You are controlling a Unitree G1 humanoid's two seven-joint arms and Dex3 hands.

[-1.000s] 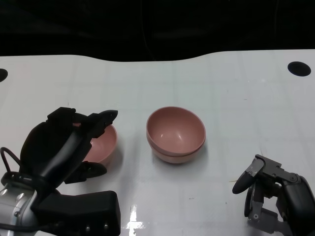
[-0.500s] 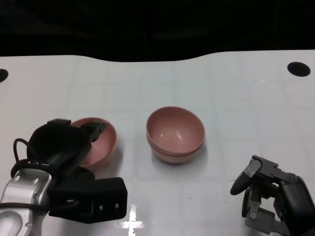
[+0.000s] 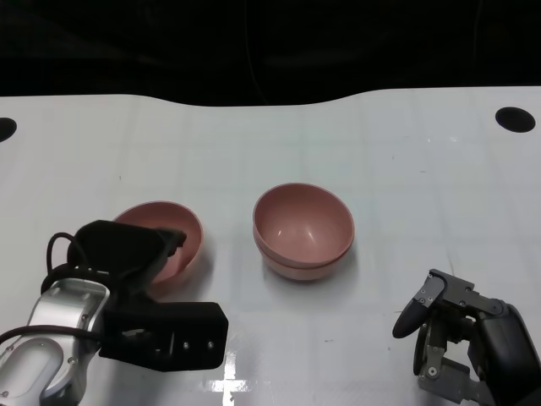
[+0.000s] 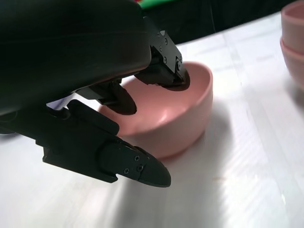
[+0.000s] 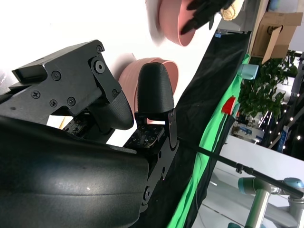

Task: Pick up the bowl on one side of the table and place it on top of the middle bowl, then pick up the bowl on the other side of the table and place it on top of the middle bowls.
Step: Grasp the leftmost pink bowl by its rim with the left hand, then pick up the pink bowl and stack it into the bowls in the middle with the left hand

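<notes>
Head view, left to right: left hand (image 3: 127, 254) sits low at the table's (image 3: 423, 169) near-left, black shell over the near rim of the left pink bowl (image 3: 182, 237). Fingers reach over the rim into the bowl; bowl rests on the table, just left of the middle stack and apart from it. Left wrist view shows it closer: upper fingers (image 4: 164, 71) curl over the rim of the left pink bowl (image 4: 185, 114) and dip inside, a lower finger sits outside the wall near the table surface. Rim lies between them, but can't tell if the fingers actually clamp it or only bracket it, contact point is hidden by the shell. Bowl looks flat on the table, not lifted.

Centre: middle stack (image 3: 303, 230), two pink bowls nested, one inside the other, upright, roughly mid-table. Its edge also shows at the far side of the left wrist view (image 4: 292, 42).

Right: right hand (image 3: 461, 334) at the near-right corner, well apart from the stack, fingers bent inward w/ nothing in them. Right wrist view confirms: curled black fingers (image 5: 152, 92) hold nothing, pink stack (image 5: 130, 76) partly seen behind them.

Far right edge of table: a dark round hole (image 3: 514, 118)
</notes>
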